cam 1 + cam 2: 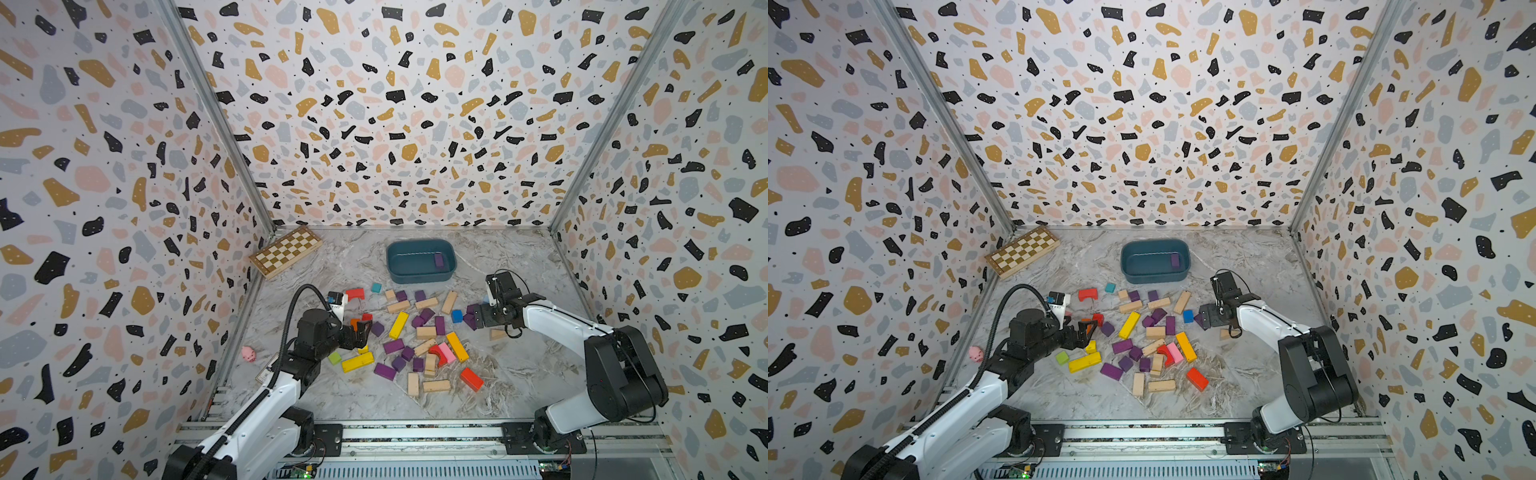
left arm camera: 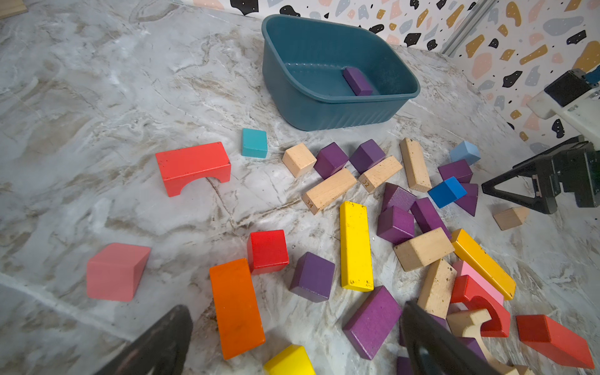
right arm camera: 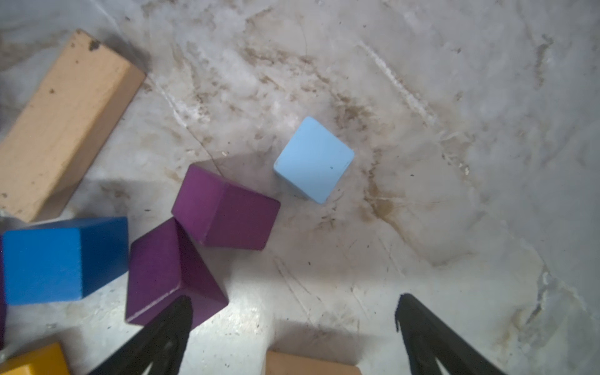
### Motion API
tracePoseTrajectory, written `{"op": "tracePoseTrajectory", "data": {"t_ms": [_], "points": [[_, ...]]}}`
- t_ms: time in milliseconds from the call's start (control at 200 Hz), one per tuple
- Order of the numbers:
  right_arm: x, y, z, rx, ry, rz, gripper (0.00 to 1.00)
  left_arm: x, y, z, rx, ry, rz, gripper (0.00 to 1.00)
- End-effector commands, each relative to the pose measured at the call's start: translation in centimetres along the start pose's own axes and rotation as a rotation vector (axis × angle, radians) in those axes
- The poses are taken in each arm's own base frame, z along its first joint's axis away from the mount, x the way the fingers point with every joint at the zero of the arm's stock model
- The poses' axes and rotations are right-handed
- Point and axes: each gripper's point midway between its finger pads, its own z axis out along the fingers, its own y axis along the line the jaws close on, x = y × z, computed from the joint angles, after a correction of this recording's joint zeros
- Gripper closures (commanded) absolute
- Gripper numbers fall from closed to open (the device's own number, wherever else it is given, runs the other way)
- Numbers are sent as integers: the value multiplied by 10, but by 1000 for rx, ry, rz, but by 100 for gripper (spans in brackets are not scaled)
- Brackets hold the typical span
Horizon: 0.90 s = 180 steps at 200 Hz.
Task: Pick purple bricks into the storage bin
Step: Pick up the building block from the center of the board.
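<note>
The storage bin [image 1: 419,277] [image 1: 1154,277] stands at the back centre of the table, with one purple brick [image 1: 439,259] [image 2: 357,81] lying in it. Several purple bricks [image 1: 393,345] [image 2: 313,276] lie mixed into the pile of blocks at mid-table. My left gripper [image 1: 360,332] [image 2: 295,311] hovers open over the pile's left side, nothing between its fingers. At the pile's right edge my right gripper [image 1: 478,318] [image 3: 294,300] is open and low over bare table. A purple wedge [image 3: 162,272] lies by one finger, a purple cube [image 3: 227,211] just beyond.
A wooden chessboard [image 1: 286,250] leans in the back left corner. A pink pig toy [image 1: 248,353] sits by the left wall. Yellow [image 1: 399,325], red [image 1: 471,378], plain wood [image 1: 436,385] and blue [image 3: 65,259] blocks crowd the purple ones. A light blue cube [image 3: 314,159] sits nearby.
</note>
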Motion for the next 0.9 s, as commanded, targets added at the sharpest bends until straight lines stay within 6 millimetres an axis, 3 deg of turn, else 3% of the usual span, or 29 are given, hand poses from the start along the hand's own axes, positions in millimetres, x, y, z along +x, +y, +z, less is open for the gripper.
{"op": "tracePoseTrajectory", "data": {"t_ms": [0,896], "points": [[-7,-5,-2,12,-29,26,0,-7,-3,1,11,-23,11,1],[-11,13,24,-31,-9,3,0,-6,-2,3,10,-13,10,1]]}}
